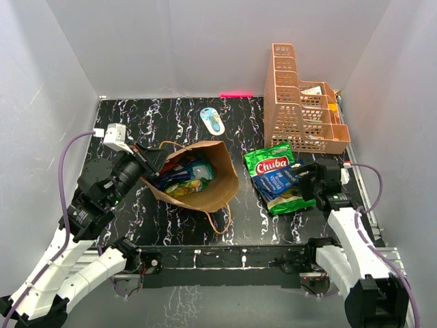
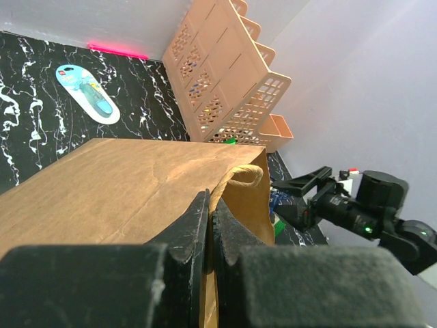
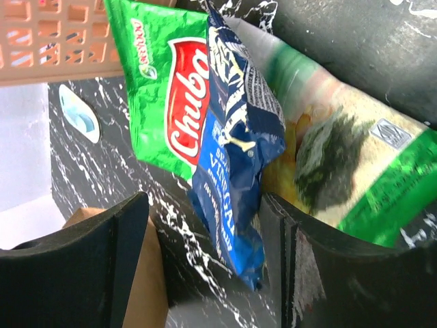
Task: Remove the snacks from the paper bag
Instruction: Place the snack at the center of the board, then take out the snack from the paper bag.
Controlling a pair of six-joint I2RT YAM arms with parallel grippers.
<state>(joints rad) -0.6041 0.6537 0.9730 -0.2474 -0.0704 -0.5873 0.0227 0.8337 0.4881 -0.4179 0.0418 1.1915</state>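
The brown paper bag [image 1: 217, 179] stands upright mid-table, mouth facing up, with several snack packets [image 1: 183, 179] still inside. My left gripper [image 1: 145, 168] is shut on the bag's rim [image 2: 235, 179], the paper pinched between its jaws. To the right of the bag lie the green "Chuba" bag [image 1: 268, 159], a blue packet [image 1: 278, 180] and a green-and-white packet [image 1: 295, 202]. My right gripper [image 1: 308, 183] is open just over them. In the right wrist view the blue packet [image 3: 235, 171] has its tail end between the spread fingers, beside the Chuba bag [image 3: 164, 89].
An orange lattice basket [image 1: 300, 102] stands at the back right, close to the wall. A small blue-white oval object [image 1: 212, 120] lies at the back centre. The bag's handle [image 1: 222, 222] trails toward the front edge. White walls enclose the table.
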